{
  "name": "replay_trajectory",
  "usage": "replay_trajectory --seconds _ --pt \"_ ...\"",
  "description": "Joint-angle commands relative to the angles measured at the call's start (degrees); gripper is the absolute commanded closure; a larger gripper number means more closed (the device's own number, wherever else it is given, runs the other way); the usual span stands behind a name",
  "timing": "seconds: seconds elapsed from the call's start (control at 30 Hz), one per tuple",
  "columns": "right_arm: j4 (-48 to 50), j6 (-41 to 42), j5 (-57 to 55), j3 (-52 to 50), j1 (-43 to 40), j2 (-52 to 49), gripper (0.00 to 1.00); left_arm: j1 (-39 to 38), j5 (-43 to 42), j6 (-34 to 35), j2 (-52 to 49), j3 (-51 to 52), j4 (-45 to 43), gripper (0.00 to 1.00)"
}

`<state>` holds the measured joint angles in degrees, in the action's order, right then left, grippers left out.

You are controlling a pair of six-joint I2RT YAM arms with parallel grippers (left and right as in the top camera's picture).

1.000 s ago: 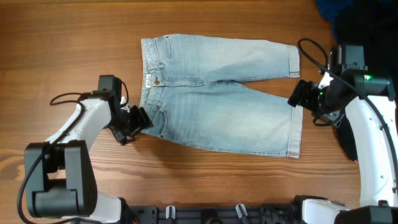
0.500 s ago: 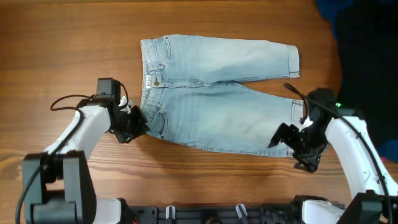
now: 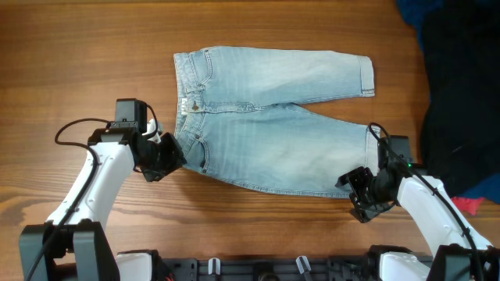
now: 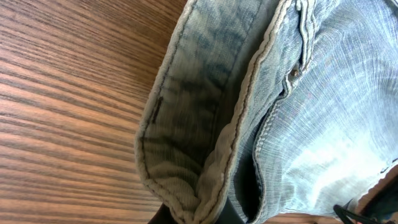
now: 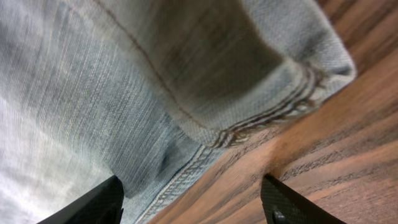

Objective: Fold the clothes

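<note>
Overhead, left gripper (image 3: 173, 154) pinches shorts (image 3: 273, 148), right gripper (image 3: 353, 195) gapes.

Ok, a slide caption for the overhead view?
Denim shorts flat on the table, left gripper holding the waistband corner, right gripper open at the near leg hem.

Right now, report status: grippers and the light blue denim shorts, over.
Left gripper shut on waistband of light blue faded denim shorts. Right gripper open at near leg hem corner. Shorts flat, unfolded. Dark cloth pile to their right, apart.
</note>
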<state>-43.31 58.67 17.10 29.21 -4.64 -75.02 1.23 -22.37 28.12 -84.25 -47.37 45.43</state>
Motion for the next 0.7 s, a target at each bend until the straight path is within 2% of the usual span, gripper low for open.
replay_trajectory --seconds 0.0,0.27,0.37,0.47,0.53,0.6,0.67 --pt "2.84 3.26 -10.95 -2.78 0.24 -1.36 0.29 0.13 2.29 -0.94 0.83 0.24 0.98 0.96" --pt "9.49 -0.26 -13.35 -1.81 -5.99 -1.36 0.33 0.13 2.27 -0.9 0.83 0.24 0.92 0.95" --pt "8.41 -0.15 -14.1 -1.79 -5.99 -1.36 0.4 0.13 2.29 -0.9 0.83 0.24 0.92 0.95" --pt "3.74 -0.17 -15.26 -1.9 -5.99 -1.36 0.42 0.13 2.29 -0.9 0.83 0.24 0.87 0.95" --pt "1.92 -0.17 -15.89 -1.95 -5.99 -1.36 0.5 0.13 2.29 -0.9 0.83 0.24 0.9 0.95" --pt "1.9 -0.2 -15.8 -1.95 -5.99 -1.36 0.73 0.13 2.27 -0.9 0.83 0.24 0.92 0.95" --pt "1.92 -0.2 -15.8 -1.95 -5.99 -1.36 0.75 0.13 2.29 -0.9 0.83 0.24 1.09 0.95"
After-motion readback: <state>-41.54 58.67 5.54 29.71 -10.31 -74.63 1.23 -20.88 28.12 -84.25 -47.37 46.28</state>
